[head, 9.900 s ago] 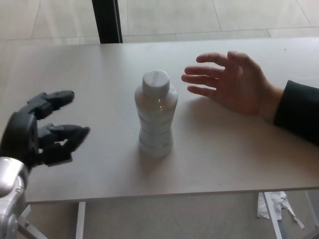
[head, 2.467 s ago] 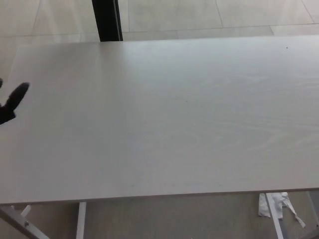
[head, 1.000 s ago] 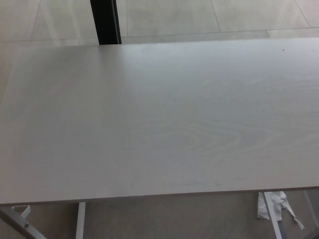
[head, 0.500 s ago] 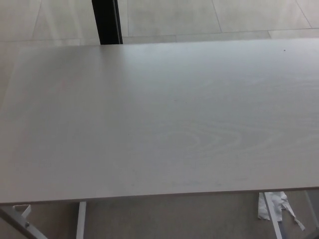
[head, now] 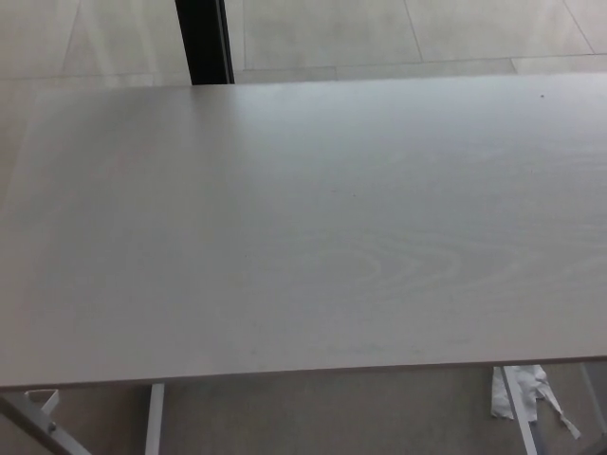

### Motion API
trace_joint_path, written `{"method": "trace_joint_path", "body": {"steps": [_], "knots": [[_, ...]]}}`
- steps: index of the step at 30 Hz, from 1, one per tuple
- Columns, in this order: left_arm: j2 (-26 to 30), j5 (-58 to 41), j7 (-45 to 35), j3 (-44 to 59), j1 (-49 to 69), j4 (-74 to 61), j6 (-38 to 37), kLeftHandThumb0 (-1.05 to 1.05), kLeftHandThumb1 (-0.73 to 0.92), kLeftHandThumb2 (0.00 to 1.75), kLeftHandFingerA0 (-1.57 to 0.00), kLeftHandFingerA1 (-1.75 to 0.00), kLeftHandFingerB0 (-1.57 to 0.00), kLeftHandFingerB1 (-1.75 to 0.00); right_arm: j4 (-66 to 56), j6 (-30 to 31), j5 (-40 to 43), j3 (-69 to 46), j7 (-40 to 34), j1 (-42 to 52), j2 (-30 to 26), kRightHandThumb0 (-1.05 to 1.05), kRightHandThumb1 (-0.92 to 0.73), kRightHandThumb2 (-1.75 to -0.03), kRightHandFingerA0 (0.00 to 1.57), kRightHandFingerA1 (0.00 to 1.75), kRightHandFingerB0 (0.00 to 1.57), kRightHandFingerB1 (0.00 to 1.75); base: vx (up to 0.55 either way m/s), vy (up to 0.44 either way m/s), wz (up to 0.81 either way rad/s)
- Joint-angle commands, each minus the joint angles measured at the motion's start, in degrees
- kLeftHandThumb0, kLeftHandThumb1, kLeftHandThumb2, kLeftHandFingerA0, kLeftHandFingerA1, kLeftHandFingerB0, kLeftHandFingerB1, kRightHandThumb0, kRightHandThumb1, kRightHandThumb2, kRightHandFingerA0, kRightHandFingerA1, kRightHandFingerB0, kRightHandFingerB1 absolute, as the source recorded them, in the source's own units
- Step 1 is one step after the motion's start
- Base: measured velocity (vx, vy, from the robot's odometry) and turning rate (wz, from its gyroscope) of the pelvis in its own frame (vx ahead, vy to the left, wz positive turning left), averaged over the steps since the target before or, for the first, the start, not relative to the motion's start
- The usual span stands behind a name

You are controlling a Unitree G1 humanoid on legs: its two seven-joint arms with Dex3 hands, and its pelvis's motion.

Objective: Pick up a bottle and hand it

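Only the pale wood-grain table (head: 303, 227) fills the head view. No bottle stands on it or anywhere else in sight. Neither of my hands shows in the picture, and no person's hand is in view either.
A black post (head: 204, 41) rises behind the table's far edge at upper left. White table legs (head: 154, 419) show under the near edge at lower left. Crumpled white paper (head: 520, 390) lies on the floor at lower right. Tiled floor lies beyond the table.
The bottle and the person's hand seen about ten seconds ago are gone. My left hand's fingertips left the picture's left edge. In the last second nothing in view has moved.
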Motion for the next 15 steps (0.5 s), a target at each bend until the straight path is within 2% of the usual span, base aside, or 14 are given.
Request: {"method": "trace_joint_path", "body": {"steps": [1,4,5,8,9,10,11,12,15], "knots": [[2.35,-0.01,-2.39,-0.69,0.97,0.03,-1.76,-0.6,0.23,0.61,-1.53,-0.74,-0.71,-0.49,-0.65,-0.41,1.14,-0.19,0.68,0.12,0.03,-0.45,-0.49,-0.55,0.5,0.5,0.37,0.33,0.0,0.0,0.0],[2.6,0.01,-2.37,-0.97,1.08,0.34,-2.16,-0.59,0.24,0.61,-1.49,-0.78,-0.7,-0.5,-0.25,-1.35,1.07,-0.22,1.11,0.05,0.08,-0.45,-0.49,-0.55,0.51,0.5,0.37,0.33,0.0,0.0,0.0],[2.63,0.0,-2.26,-0.98,1.1,0.23,-2.04,-0.59,0.25,0.62,-1.5,-0.79,-0.7,-0.51,-0.6,-0.73,1.09,-0.2,0.74,0.12,0.08,-0.48,-0.49,-0.55,0.61,0.52,0.38,0.35,0.0,0.0,0.0],[2.86,0.05,-2.18,-0.91,1.15,0.18,-1.96,-0.6,0.25,0.62,-1.49,-0.83,-0.71,-0.51,-1.3,-0.24,0.46,0.19,0.08,0.33,0.08,-0.5,-0.49,-0.55,0.64,0.56,0.37,0.35,0.0,0.0,0.0],[3.05,0.19,-2.48,-1.08,0.84,1.04,-2.64,-0.62,0.25,0.62,-1.51,-0.77,-0.71,-0.5,0.1,-0.87,0.19,0.19,0.26,-0.25,-0.3,-0.6,-0.4,-0.78,0.66,0.66,0.3,0.45,0.0,0.0,0.0],[3.09,0.18,-2.51,-1.11,0.8,1.16,-2.75,-0.62,0.25,0.62,-1.51,-0.77,-0.71,-0.5,0.26,-0.94,0.16,0.19,0.28,-0.32,-0.34,-0.6,-0.4,-0.78,0.66,0.66,0.3,0.45,0.0,0.0,0.0],[3.07,0.39,-2.12,-1.23,0.77,1.11,-2.58,-0.61,0.25,0.63,-1.48,-0.77,-0.71,-0.51,0.3,-1.18,0.15,0.21,0.55,-0.24,-0.34,-0.52,-0.5,-0.56,0.74,0.6,0.37,0.34,0.0,0.0,0.0],[3.12,0.47,-1.94,-1.31,0.56,1.44,-2.51,-0.62,0.25,0.63,-1.5,-0.78,-0.7,-0.51,-0.92,0.7,0.72,0.08,-0.42,-0.18,-0.11,-0.62,-0.41,-0.77,1.01,1.09,0.33,0.45,0.0,0.0,0.0],[3.16,0.44,-1.93,-1.35,0.55,1.53,-2.59,-0.62,0.25,0.63,-1.5,-0.78,-0.7,-0.51,-0.95,0.73,0.72,0.08,-0.44,-0.17,-0.11,-0.62,-0.41,-0.77,1.01,1.09,0.33,0.45,0.0,0.0,0.0]]}}
